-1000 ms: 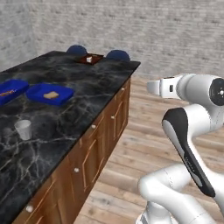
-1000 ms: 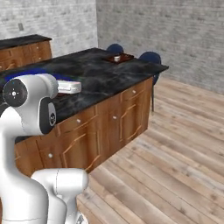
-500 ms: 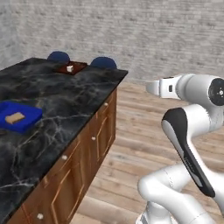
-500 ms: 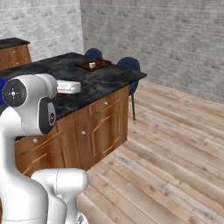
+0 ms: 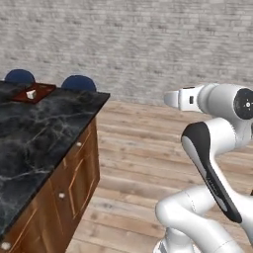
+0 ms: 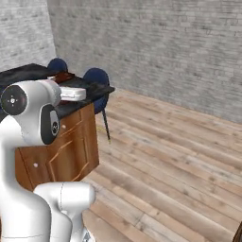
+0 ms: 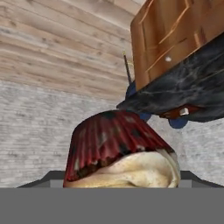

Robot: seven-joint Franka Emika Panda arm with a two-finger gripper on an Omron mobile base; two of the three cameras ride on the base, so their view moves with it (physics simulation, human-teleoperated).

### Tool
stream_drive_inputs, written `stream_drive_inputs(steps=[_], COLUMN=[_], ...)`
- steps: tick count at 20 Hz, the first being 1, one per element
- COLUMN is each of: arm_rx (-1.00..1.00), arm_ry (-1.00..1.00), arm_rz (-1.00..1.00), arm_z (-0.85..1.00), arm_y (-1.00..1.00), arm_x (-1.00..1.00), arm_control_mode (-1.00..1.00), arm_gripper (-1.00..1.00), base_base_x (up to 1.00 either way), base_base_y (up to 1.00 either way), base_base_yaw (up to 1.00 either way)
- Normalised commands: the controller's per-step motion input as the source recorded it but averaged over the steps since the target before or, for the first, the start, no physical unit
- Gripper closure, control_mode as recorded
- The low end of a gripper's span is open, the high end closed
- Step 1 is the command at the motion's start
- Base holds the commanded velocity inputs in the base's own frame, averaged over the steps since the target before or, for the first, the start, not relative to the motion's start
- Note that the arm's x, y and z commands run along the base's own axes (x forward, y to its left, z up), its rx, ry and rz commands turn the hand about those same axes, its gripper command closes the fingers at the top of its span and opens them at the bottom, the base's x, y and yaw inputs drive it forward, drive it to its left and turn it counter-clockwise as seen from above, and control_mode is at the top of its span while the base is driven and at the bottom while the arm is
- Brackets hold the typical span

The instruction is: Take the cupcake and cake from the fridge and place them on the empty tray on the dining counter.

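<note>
The gripper (image 7: 122,186) is clamped on the cupcake (image 7: 120,153), which sits close before the hand camera, its dark red wrapper toward the floor side of that rolled view and its tan top toward the fingers. The hand is held out level over the wooden floor (image 5: 148,163), beside the counter, short of its end corner. On the black marble top, at its far edge, lies the tray (image 5: 34,92), with the cake (image 5: 31,93) on it. Two blue chairs (image 5: 79,83) stand behind that far edge, before the brick wall (image 5: 128,44).
</note>
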Motion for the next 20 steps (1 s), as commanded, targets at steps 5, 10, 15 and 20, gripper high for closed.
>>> stream_drive_inputs(steps=[5,10,15,20], arm_rx=[0.0,0.0,0.0,0.0], arm_ry=[0.0,0.0,0.0,0.0], arm_rz=[0.0,0.0,0.0,0.0], arm_z=[0.0,0.0,0.0,0.0], arm_y=[0.0,0.0,0.0,0.0], arm_x=[0.0,0.0,0.0,0.0], arm_control_mode=[1.0,1.0,1.0,1.0], arm_gripper=[1.0,1.0,1.0,1.0], base_base_x=[1.0,1.0,1.0,1.0], base_base_y=[-1.0,-0.89,-0.34,-0.23], base_base_yaw=[-0.09,0.07,0.42,0.57])
